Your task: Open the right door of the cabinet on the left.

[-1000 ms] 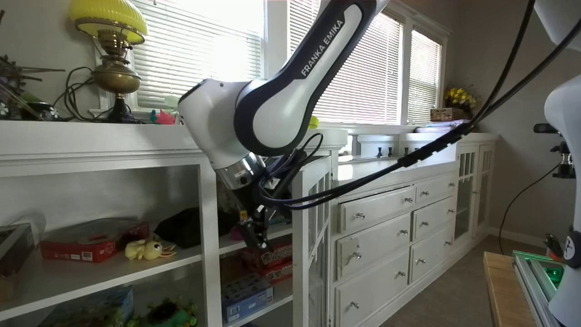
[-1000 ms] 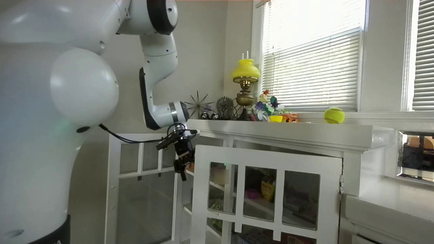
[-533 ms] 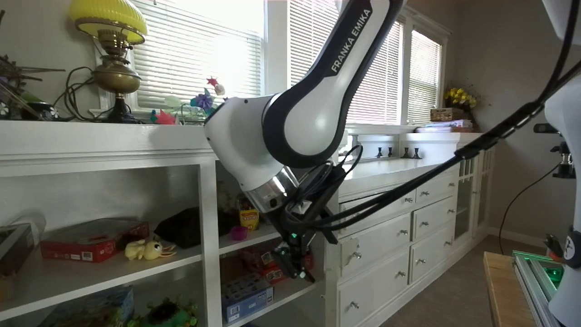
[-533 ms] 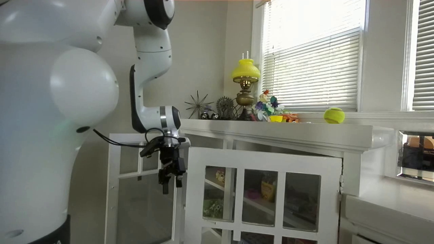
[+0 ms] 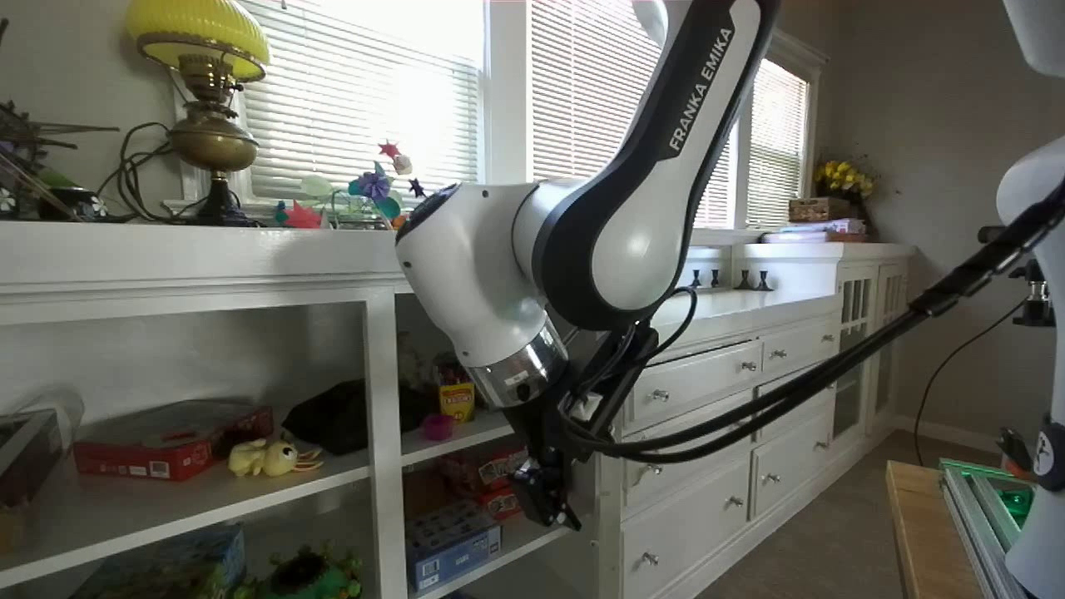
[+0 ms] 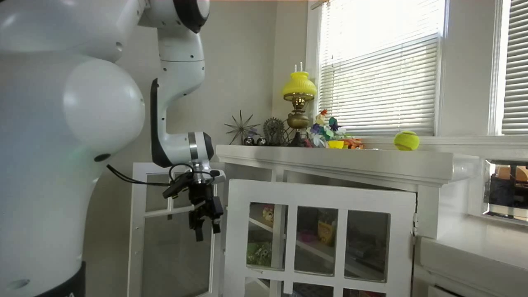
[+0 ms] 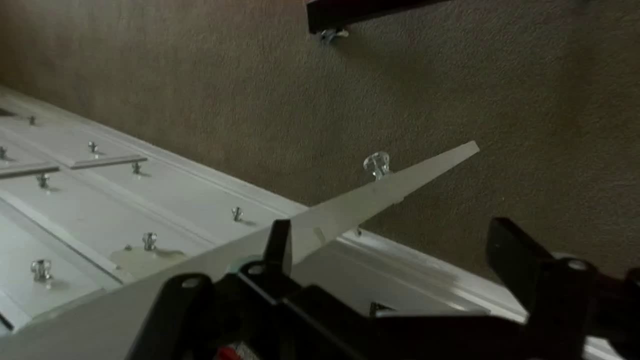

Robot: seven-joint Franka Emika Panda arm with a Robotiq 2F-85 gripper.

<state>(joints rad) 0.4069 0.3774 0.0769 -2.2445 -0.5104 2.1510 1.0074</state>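
Gripper [image 6: 208,233] spread wide, nothing held, I'm hovering in front of the cabinet [image 6: 342,163], whose right door [image 6: 341,243] has swung further out from it this past second, so the opening looks all but done!

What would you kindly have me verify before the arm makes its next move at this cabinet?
1. Right door standing open: ok, it is swung outward.
2. Pincer open and holding nothing: ok.
3. Door knob gripped, should a pull be wanted: not ok, the pincer does not hold it.
4. Pincer free of contact with the right door: cannot tell; an exterior view shows them close together.
5. Left door swung open too: ok.
6. Lamp upright on the cabinet top: ok.
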